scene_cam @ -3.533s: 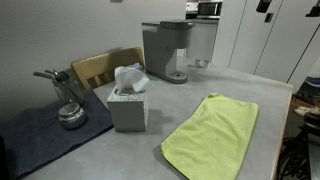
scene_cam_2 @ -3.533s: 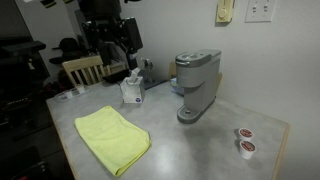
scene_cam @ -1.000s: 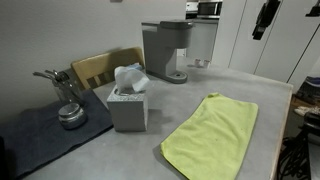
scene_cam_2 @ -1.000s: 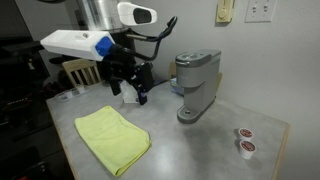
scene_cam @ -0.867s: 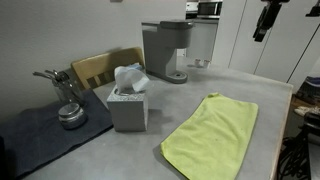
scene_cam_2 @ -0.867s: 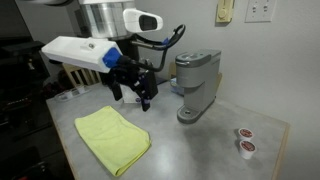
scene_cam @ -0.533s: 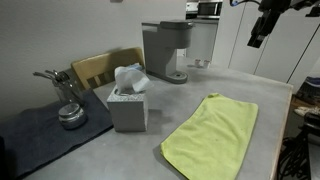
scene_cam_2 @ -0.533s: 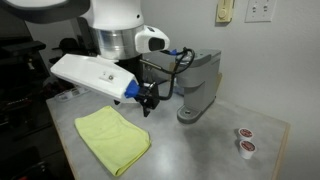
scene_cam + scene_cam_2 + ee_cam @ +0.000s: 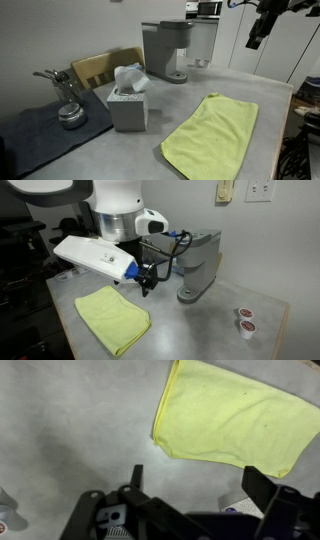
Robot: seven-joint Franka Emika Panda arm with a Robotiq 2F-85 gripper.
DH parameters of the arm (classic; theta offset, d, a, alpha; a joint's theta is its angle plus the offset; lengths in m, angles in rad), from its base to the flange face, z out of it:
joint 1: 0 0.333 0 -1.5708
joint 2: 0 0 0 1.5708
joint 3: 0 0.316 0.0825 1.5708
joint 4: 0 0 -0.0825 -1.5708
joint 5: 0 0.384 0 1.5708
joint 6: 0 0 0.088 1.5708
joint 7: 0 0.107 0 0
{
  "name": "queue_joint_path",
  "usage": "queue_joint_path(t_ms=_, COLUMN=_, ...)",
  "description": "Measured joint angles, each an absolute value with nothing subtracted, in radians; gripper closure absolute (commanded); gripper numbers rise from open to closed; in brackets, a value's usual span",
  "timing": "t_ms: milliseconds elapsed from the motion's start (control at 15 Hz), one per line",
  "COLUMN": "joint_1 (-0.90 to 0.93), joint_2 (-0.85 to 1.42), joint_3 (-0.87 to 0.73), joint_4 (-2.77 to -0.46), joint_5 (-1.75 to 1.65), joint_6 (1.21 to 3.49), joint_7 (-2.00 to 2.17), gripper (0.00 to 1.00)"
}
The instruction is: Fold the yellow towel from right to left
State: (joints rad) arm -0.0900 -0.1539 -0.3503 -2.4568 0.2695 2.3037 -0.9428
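Observation:
The yellow towel point(image 9: 212, 135) lies flat on the grey table in both exterior views point(image 9: 110, 318). In the wrist view the towel point(image 9: 235, 420) fills the upper right, with one corner pointing down at the left. My gripper point(image 9: 147, 283) hangs above the table between the towel and the coffee maker, and it also shows high at the far right point(image 9: 255, 35). Seen from the wrist, the gripper point(image 9: 197, 485) stands open over bare table just short of the towel's edge. Nothing is between its fingers point(image 9: 262, 485).
A grey coffee maker point(image 9: 197, 265) stands close beside the gripper and shows at the back point(image 9: 165, 50). A grey tissue box point(image 9: 127, 105) with white tissue, a dark mat point(image 9: 35, 140) bearing a metal utensil, a wooden chair point(image 9: 100, 68) and two coffee pods point(image 9: 243, 320) are around.
Over the last second the arm moved slightly sideways and came down lower over the table. The gripper stayed open. The towel has not moved.

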Motion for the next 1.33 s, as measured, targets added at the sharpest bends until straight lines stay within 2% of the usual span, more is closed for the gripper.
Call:
queue_joint_path(t_ms=667, joint_1=-0.099, joint_2=-0.045, joint_3=-0.295, joint_4=-2.448, joint_5=0.209, joint_6=2.297, joint_7=-0.696, gripper=0.00)
queue_joint_path(t_ms=1333, joint_1=-0.128, joint_2=0.129, joint_3=-0.232, joint_4=-2.399, joint_5=0.202, joint_6=2.297, joint_7=-0.723, gripper=0.00)
